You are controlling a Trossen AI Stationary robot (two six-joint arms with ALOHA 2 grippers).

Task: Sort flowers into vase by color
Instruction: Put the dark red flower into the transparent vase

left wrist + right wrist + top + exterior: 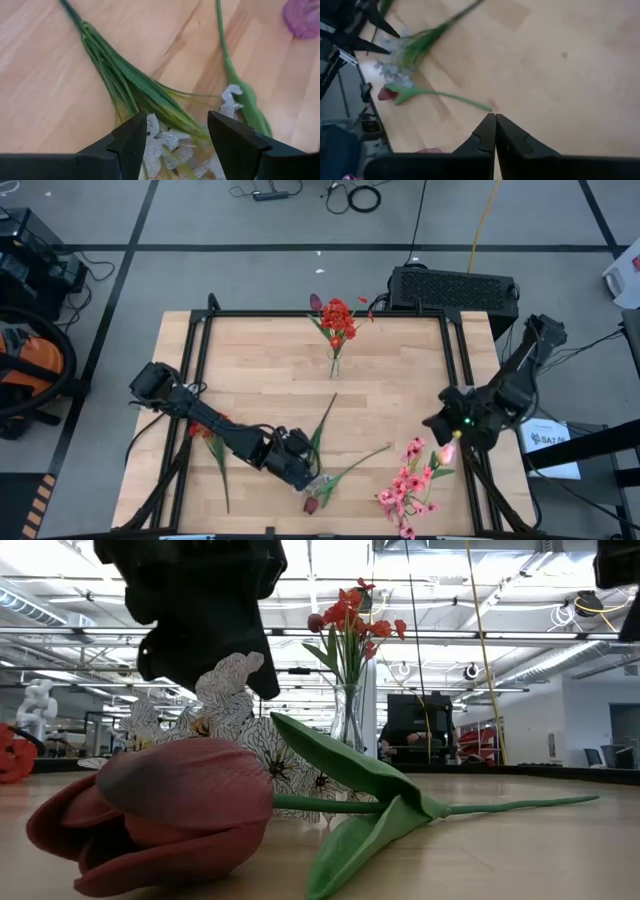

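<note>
A: Where are the grippers, relative to the clear glass vase [334, 363] of bright red flower clusters [338, 318] at the table's far edge?

B: The left gripper [176, 131], fingers spread, hovers over the pale white-grey spray [318, 480] near the front edge, beside the dark maroon tulip bud [160, 812]. The right gripper [495, 121], fingers pressed together and empty, hangs by the pink blossoms [408, 485]

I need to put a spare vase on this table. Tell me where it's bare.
Bare wood: the back left corner beside the vase of red flowers, and the middle strip between that vase and the white spray. Crowded: the near edge, with the left gripper, maroon tulip, pink blossoms and right gripper.
</note>
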